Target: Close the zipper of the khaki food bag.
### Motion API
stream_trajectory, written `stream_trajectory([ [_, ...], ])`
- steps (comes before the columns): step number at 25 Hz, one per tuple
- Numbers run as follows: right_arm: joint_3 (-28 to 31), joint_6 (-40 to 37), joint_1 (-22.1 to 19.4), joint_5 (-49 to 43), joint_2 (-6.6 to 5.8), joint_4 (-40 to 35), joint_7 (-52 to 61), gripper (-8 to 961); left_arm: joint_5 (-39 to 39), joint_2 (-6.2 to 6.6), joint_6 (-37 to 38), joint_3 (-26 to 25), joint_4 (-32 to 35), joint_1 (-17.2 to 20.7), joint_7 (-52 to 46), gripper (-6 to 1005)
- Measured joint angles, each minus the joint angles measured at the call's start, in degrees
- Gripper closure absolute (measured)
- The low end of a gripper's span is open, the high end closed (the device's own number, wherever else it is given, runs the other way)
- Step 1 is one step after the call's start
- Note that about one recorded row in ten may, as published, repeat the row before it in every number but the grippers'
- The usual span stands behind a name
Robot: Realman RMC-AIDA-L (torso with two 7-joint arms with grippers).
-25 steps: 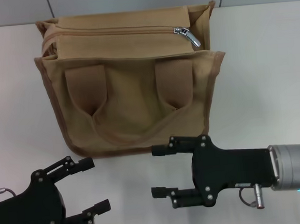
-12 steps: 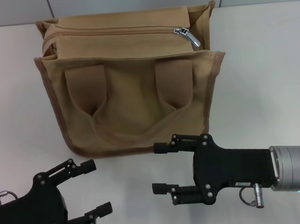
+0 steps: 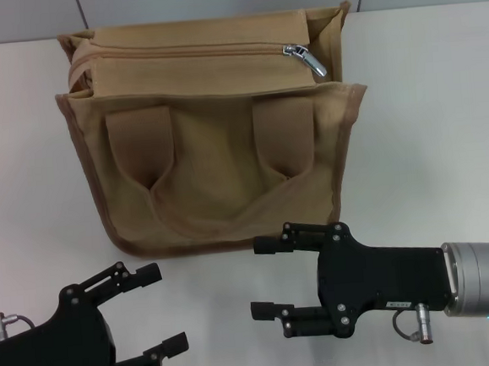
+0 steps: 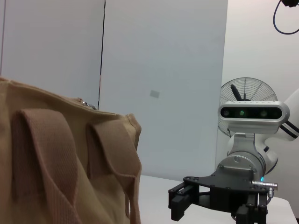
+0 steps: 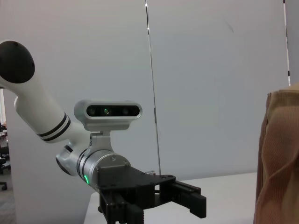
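So nearest the robot you've got both arms sitting low over the white table (image 3: pixel 424 92), neither one touching anything. The left gripper (image 3: pixel 157 310) is down in the near-left corner with its fingers spread wide and nothing between them. The right gripper (image 3: pixel 265 276) comes in from the right side, just in front of the bag's bottom edge, fingers pointing left and also wide apart, empty. Behind them stands the bag (image 3: pixel 218 164) upright, front face toward the robot, with the two strap patches and the handle loop flat against it. At the far side of the bag is the top panel with the zipper (image 3: pixel 183 54) running across it, and the silver pull (image 3: pixel 304 59) sits near the right end, flopped toward the corner. Honestly, from the head view the zipper line looks joined along most of its length, so my guess is the closing is already done or close to it, but I can't tell whether a short stretch past the pull remains open. If anything's left, it's that last bit at the right corner, and neither gripper is near it.
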Motion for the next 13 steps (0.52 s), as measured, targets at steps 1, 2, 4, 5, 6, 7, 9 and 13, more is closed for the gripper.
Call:
stream_trajectory([
  [1,0.0,0.0,0.0,0.0,0.0,0.0,0.0,242,0.0,-0.03,0.0,0.0,0.0,0.0,0.0,185],
  [2,0.0,0.0,0.0,0.0,0.0,0.1,0.0,242,0.0,-0.05,0.0,0.0,-0.1,0.0,0.0,185],
  [4,0.1,0.0,0.0,0.0,0.0,0.2,-0.2,242,0.0,-0.07,-0.1,0.0,-0.1,0.1,0.0,184],
  [5,0.1,0.0,-0.1,0.1,0.0,0.3,-0.4,242,0.0,-0.07,-0.1,0.0,-0.1,0.3,0.0,184],
  [6,0.1,0.0,-0.1,0.1,0.0,0.3,-0.4,242,0.0,-0.07,-0.1,0.0,-0.1,0.3,0.0,184],
  [7,0.1,0.0,-0.1,0.1,0.0,0.4,-0.4,242,0.0,-0.07,-0.1,0.0,-0.1,0.4,0.0,184],
  [9,0.1,0.0,-0.1,0.1,0.0,0.4,-0.4,242,0.0,-0.08,-0.1,0.0,-0.1,0.6,0.1,184],
  [13,0.0,0.0,-0.1,0.1,0.0,0.4,-0.5,242,0.0,-0.18,-0.2,0.0,-0.1,0.7,0.1,184],
])
